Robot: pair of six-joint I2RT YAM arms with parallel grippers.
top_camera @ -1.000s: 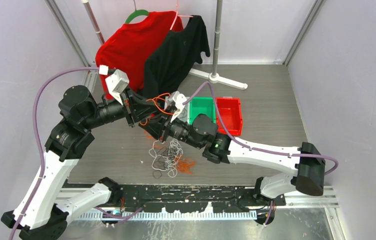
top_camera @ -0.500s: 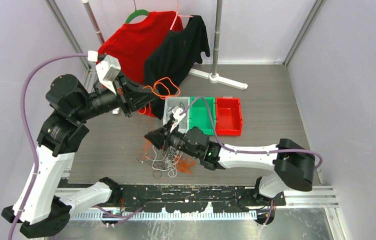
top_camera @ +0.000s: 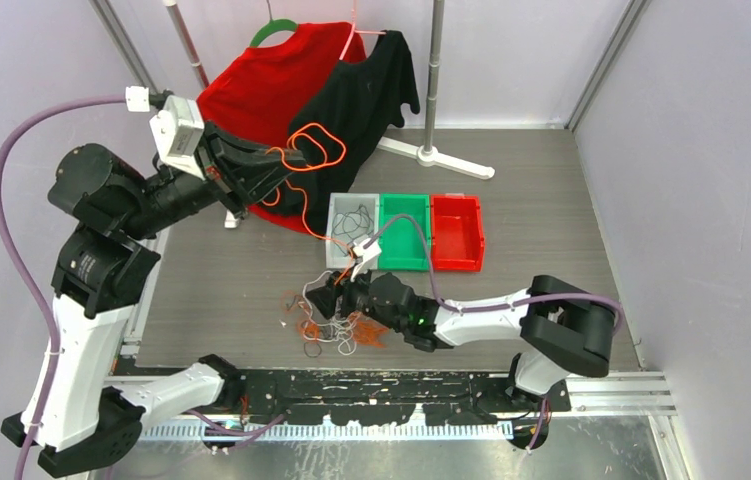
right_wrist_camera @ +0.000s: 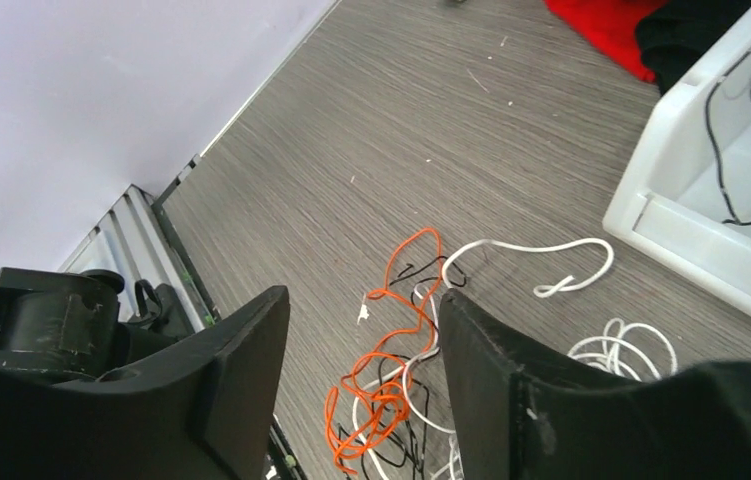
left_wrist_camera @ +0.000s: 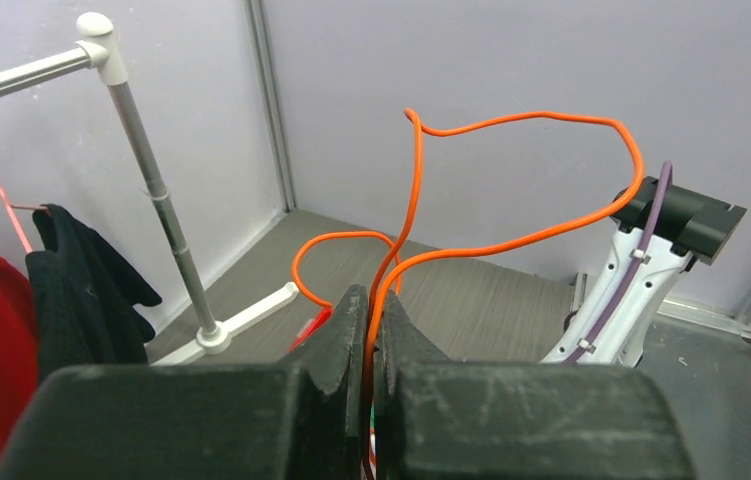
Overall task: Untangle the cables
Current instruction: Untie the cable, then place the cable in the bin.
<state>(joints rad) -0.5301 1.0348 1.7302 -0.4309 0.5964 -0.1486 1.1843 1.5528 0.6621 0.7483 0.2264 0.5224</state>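
Cables (top_camera: 336, 325) in white, black and orange lie in a loose heap on the table (top_camera: 551, 200), close to its near edge and about mid-width, in front of a grey bin (top_camera: 349, 205). One orange cable (top_camera: 313, 143) is raised clear of the heap. The left gripper (top_camera: 289, 158) holds it high over the far left part of the table, in front of a red shirt (top_camera: 251, 85) and a black shirt (top_camera: 366, 95) hung on a rack (top_camera: 435, 80).

The left wrist view confirms the grip. Both fingers (left_wrist_camera: 346, 330) are pressed together with the cable pinched between them, and its loops stand above the tips.

The right gripper (top_camera: 329, 300) sits low over the heap. Its jaws cannot be judged from overhead. The right wrist view shows them spread apart with nothing between them and the tangle directly below. That view also shows black cable (right_wrist_camera: 741, 150) lying inside the grey bin, which is barely legible from overhead.

A green bin (top_camera: 406, 255) and a red bin (top_camera: 456, 240) stand in a row to the right of the grey one, side against side.
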